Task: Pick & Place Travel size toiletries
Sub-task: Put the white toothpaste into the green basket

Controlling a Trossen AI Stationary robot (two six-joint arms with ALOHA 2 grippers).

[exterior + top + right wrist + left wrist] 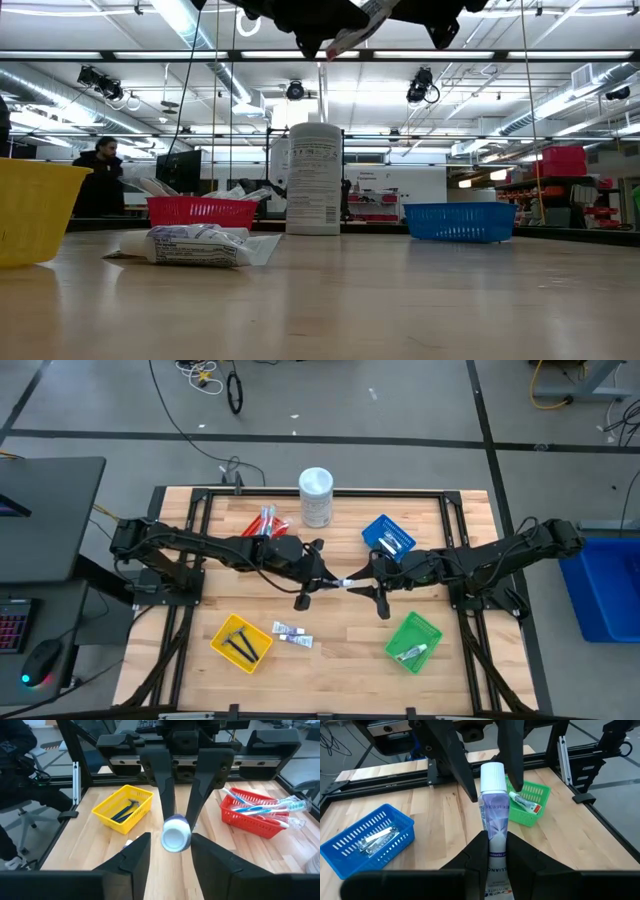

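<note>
Progress: mid-task, part sorted by the look of it; handover of one tube (345, 582) in the air over mid-bench.
Left gripper (322, 577): clenched on the tube body, cap pointing away from it toward the right gripper.
Right gripper (368, 583): released, fingers either side of the cap, gap showing; not gripping.
Done: green basket (425, 622) just beyond the right gripper holds one small tube; yellow basket (222, 630) near the left gripper holds black pieces; blue basket (378, 525) holds silver metal pieces; red basket (262, 530) holds sticks.
Left: held tube not placed yet; loose tubes (292, 634) lie on the bench below and to the yellow-basket side of the left gripper.
Next, likely: right gripper takes the tube, probably for the green basket.
Bench (340, 660): light wood slats, black frame; white container (316, 497) upright, well beyond both grippers.
Room: grey floor, cables, strip lights overhead; person (100, 165) seated far behind.
</note>
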